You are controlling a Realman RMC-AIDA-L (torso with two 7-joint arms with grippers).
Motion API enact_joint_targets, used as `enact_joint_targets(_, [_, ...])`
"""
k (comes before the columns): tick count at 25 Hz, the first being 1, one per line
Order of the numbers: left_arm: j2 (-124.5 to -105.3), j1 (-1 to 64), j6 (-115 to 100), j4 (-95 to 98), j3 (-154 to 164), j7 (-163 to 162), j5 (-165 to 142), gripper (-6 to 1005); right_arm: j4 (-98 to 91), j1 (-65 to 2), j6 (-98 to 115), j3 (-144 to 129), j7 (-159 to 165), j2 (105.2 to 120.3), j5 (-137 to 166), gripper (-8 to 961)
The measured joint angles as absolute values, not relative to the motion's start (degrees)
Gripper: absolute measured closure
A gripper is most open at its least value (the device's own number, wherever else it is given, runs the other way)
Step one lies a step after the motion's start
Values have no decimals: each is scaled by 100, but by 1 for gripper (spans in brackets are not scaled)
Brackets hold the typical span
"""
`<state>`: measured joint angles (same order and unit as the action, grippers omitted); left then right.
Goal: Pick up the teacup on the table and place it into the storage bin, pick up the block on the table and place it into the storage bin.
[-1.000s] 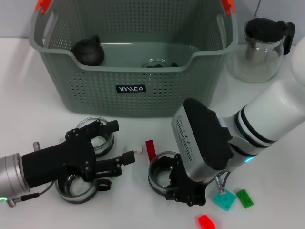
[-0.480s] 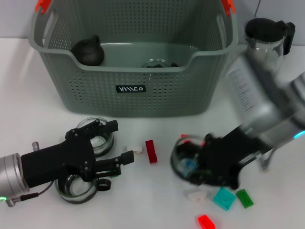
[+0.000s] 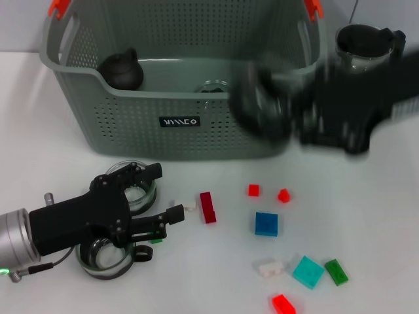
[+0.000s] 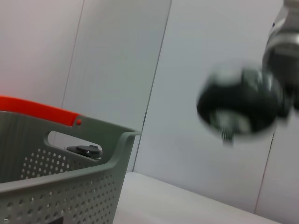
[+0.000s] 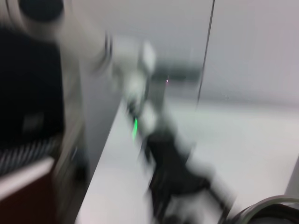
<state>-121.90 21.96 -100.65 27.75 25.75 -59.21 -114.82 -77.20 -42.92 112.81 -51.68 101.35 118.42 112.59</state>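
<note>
My right gripper (image 3: 291,114) is raised in front of the storage bin's (image 3: 98,131) right front wall, shut on a glass teacup (image 3: 256,112); both are blurred by motion. The left wrist view shows that same teacup (image 4: 238,109) in the air beside the storage bin (image 4: 60,186). Low on the left, my left gripper (image 3: 163,196) rests open over the table. Two more glass teacups lie by it, one (image 3: 134,190) under its upper finger and one (image 3: 101,258) under the wrist. A long red block (image 3: 207,207) and a blue block (image 3: 266,224) lie on the table.
Inside the bin are a black teapot (image 3: 121,70) and a glass cup (image 3: 216,87). A glass teapot with black lid (image 3: 363,59) stands at back right. Small red (image 3: 253,190), white (image 3: 270,267), teal (image 3: 308,271) and green (image 3: 337,271) blocks are scattered at front right.
My right gripper has lifted the teacup off the table and swung it up and back toward the bin, uncovering the blue and small red blocks. The left arm has stayed still.
</note>
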Motion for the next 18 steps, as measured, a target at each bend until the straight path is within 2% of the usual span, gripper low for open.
enact_joint_targets(5, [-12190, 2207, -10032, 2762, 2575, -5918, -11479, 98, -7493, -4787, 10414, -4532, 10580, 11664, 10615, 854])
enact_joint_targets(6, [-12191, 2210, -10031, 2759, 2576, -5917, -11478, 98, -7195, -5035, 9722, -4587, 10778, 11538, 10762, 853])
enact_joint_targets(7, [-12190, 2211, -10025, 2758, 2574, -5917, -11478, 98, -7195, -5035, 9722, -4587, 10778, 11538, 10762, 851])
enact_joint_targets(10, [-12190, 2220, -10006, 2746, 2575, -5915, -11478, 98, -6523, -5469, 8818, -4830, 10857, 11354, 11271, 846])
enact_joint_targets(11, [-12190, 2222, -9996, 2740, 2574, -5915, -11478, 98, -6000, -5806, 8235, -4990, 10835, 11295, 11759, 845])
enact_joint_targets(14, [-12192, 2223, -9989, 2736, 2575, -5915, -11478, 99, -5517, -6099, 7714, -5128, 10767, 11305, 12270, 840])
enact_joint_targets(18, [-12201, 2222, -9936, 2720, 2575, -5915, -11474, 99, -4600, -6503, 6602, -5453, 10470, 11448, 13104, 834])
